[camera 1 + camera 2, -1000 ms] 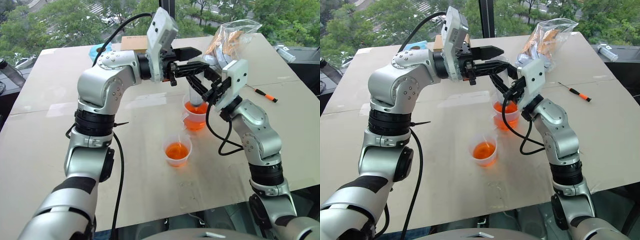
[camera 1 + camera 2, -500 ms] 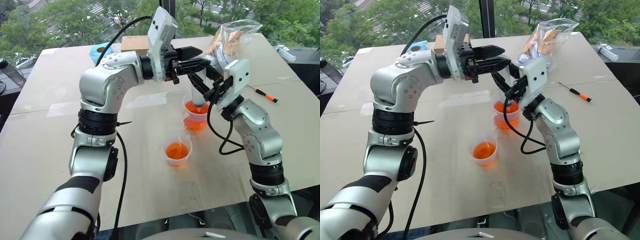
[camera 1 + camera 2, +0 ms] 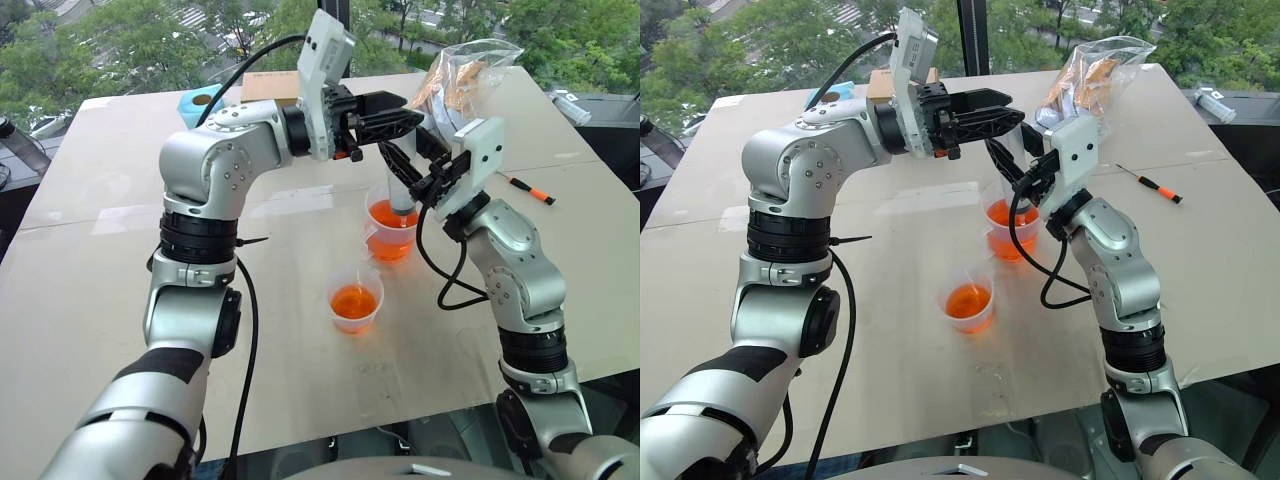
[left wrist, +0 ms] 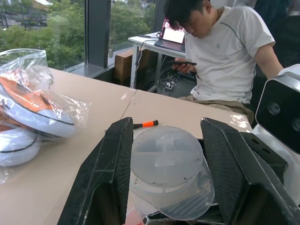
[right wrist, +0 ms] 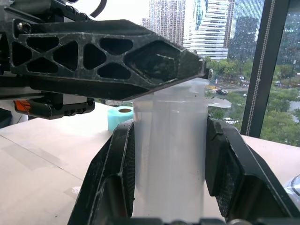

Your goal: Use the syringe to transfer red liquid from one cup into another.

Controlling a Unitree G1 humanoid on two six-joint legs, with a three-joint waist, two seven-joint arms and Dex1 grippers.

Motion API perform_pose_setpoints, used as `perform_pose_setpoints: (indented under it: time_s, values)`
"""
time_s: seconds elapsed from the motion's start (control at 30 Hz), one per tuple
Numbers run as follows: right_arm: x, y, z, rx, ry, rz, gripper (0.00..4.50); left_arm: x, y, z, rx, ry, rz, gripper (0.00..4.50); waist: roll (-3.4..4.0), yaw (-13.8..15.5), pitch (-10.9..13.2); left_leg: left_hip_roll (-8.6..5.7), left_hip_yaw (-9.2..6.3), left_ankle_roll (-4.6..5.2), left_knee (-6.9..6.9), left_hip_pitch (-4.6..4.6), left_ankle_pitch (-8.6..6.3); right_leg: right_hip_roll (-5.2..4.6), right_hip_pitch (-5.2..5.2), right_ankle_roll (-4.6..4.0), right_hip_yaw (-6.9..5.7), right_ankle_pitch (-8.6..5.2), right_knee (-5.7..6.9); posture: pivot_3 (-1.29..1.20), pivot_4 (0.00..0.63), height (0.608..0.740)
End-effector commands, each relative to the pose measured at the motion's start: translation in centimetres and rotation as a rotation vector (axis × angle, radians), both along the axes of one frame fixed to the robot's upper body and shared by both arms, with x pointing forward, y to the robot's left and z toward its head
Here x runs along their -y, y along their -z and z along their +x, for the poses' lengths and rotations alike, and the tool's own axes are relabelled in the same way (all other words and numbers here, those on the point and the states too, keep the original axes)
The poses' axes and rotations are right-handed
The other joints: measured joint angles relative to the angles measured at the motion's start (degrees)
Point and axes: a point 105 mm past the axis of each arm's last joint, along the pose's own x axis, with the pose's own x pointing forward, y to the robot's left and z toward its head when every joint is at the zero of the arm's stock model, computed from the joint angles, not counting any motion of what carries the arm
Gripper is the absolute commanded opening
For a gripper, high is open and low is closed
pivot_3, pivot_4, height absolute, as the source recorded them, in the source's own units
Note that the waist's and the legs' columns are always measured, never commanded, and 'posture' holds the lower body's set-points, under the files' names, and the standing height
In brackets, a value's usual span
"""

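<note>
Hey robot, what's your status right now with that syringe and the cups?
Right claw shut on syringe, upright over big cup. Left claw straddling plunger top. Small cup waiting. Nothing in the way.

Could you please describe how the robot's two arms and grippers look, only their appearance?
Both arms are built of rounded silver-grey metal segments joined by black ribbed rings. A white box-shaped camera housing sits on each wrist. Black cables loop loosely along each arm. The left gripper and the right gripper each have two black fingers; a finger has triangular and diamond-shaped cut-outs like a truss. A small orange part shows near the left wrist.
</note>
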Motion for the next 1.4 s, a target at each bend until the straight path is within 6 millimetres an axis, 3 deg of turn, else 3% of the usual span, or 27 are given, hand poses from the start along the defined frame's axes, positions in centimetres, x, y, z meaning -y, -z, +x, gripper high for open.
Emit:
perform_pose_setpoints:
  time_s: [0.03, 0.17, 0.4, 0.9, 1.27, 1.4]
  values:
    - [-1.4, 0.5, -1.2, -0.011, -0.086, -0.011, 1.49, -1.5, -5.4, -1.4, 0.273, -0.02, -0.122, 1.82, 0.0, 0.0, 0.0, 0.0, 0.0, 0.0, 0.0, 0.0, 0.0, 0.0, 0.0, 0.0, 0.0, 0.0, 0.0, 0.0, 0.15, 0.74]
    - [-1.5, 0.5, -1.2, -0.012, -0.083, -0.008, 1.49, -1.6, -5.4, -2.9, 0.336, 0.061, -0.138, 1.82, 0.0, -0.02, 0.0, 0.0, 0.0, 0.0, 0.0, 0.0, 0.0, 0.0, 0.0, 0.0, 0.0, 0.0, 0.0, 0.0, 0.15, 0.74]
    - [-1.5, 0.5, -1.2, -0.015, -0.082, -0.007, 1.49, -2.1, -4.7, -1.7, 0.301, 0.011, -0.127, 1.82, 0.0, 0.08, 0.0, 0.0, 0.0, 0.0, 0.01, 0.0, 0.0, 0.0, 0.0, 0.0, 0.0, 0.0, 0.0, 0.0, 0.15, 0.74]
    - [-1.6, 0.3, -1.3, -0.011, -0.089, -0.008, 1.49, -2.1, -3.7, -1.3, 0.242, -0.006, -0.103, 1.82, 0.0, 0.04, 0.0, 0.0, 0.0, 0.0, 0.01, 0.0, 0.0, 0.0, 0.0, 0.0, 0.0, 0.0, 0.0, 0.0, 0.15, 0.74]
    - [-1.5, 0.3, -1.3, -0.014, -0.084, -0.007, 1.49, -1.8, -3.2, -1.9, 0.229, 0.03, -0.081, 1.82, 0.0, 0.01, 0.0, 0.0, 0.0, 0.0, 0.01, 0.0, 0.0, 0.0, 0.0, 0.0, 0.0, 0.0, 0.0, 0.0, 0.15, 0.74]
    - [-1.4, 0.3, -1.3, -0.014, -0.084, -0.007, 1.49, -1.8, -3.3, -1.9, 0.214, 0.029, -0.091, 3.56, 0.0, -0.1, 0.0, 0.0, 0.0, 0.0, 0.01, 0.0, 0.0, 0.0, 0.0, 0.0, 0.0, 0.0, 0.0, 0.0, 0.15, 0.74]
